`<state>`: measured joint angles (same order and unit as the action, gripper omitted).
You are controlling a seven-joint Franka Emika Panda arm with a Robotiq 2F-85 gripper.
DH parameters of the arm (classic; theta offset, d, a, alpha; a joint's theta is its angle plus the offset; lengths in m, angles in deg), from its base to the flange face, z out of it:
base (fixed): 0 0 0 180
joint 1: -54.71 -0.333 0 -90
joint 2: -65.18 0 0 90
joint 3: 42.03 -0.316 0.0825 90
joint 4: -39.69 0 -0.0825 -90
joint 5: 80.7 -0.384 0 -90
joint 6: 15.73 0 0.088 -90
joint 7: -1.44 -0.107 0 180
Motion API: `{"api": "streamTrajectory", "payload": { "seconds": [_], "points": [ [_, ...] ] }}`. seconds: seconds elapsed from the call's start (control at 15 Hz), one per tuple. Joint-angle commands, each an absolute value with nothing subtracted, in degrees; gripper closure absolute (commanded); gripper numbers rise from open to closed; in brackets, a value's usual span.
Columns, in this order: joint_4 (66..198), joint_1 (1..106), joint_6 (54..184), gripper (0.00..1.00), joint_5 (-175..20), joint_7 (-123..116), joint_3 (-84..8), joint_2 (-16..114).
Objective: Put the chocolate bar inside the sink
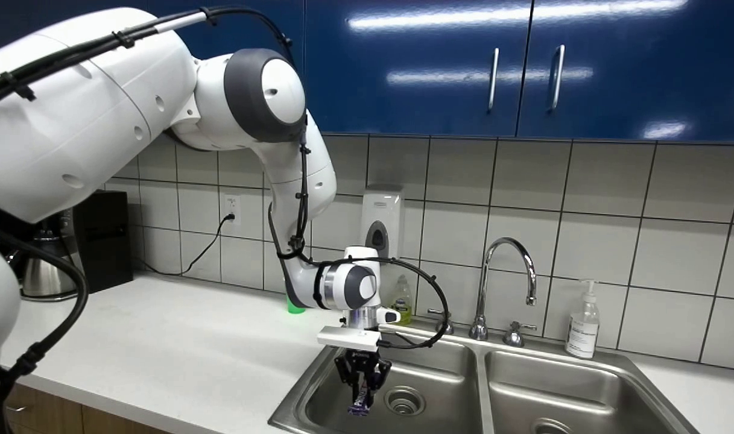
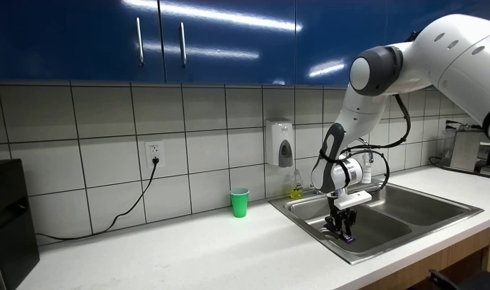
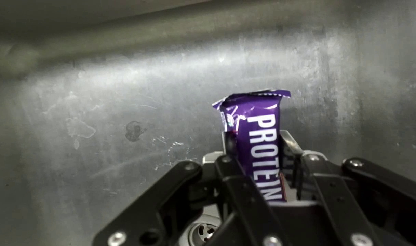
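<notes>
As tool (image 3: 257, 142) grips it, glossy purple chocolate bar (image 3: 255, 136), white-lettered

In the wrist view, my gripper (image 3: 259, 140) hides the near end of the chocolate bar (image 3: 259, 147), and a drain (image 3: 205, 232) is partly covered and cut off by the lower edge. In an exterior view, my arm (image 1: 282, 160) masks most of the green cup (image 1: 295, 308), the lower edge crops the sink (image 1: 483, 386), and I cannot read the fine print on the pump bottle (image 1: 583, 330).
</notes>
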<state>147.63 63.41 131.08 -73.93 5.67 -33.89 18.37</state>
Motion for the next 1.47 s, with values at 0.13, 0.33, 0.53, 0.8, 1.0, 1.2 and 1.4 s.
{"api": "streamTrajectory", "payload": {
  "seconds": [0.13,0.33,0.53,0.8,1.0,1.2,1.4],
  "points": [
    [143.56,65.44,129.70,0.90,-74.83,6.74,-34.35,14.67],
    [142.54,66.06,129.84,0.90,-74.86,6.69,-34.29,13.06],
    [141.34,66.50,129.90,0.90,-74.81,6.68,-34.21,11.37],
    [139.72,66.82,129.76,0.90,-74.78,6.61,-34.07,9.47],
    [138.38,66.88,129.53,0.90,-74.77,6.53,-34.04,8.13],
    [137.10,66.85,129.26,0.90,-74.77,6.52,-34.07,6.96],
    [135.91,66.83,129.07,0.90,-74.82,6.53,-34.17,5.85]
  ]
}}
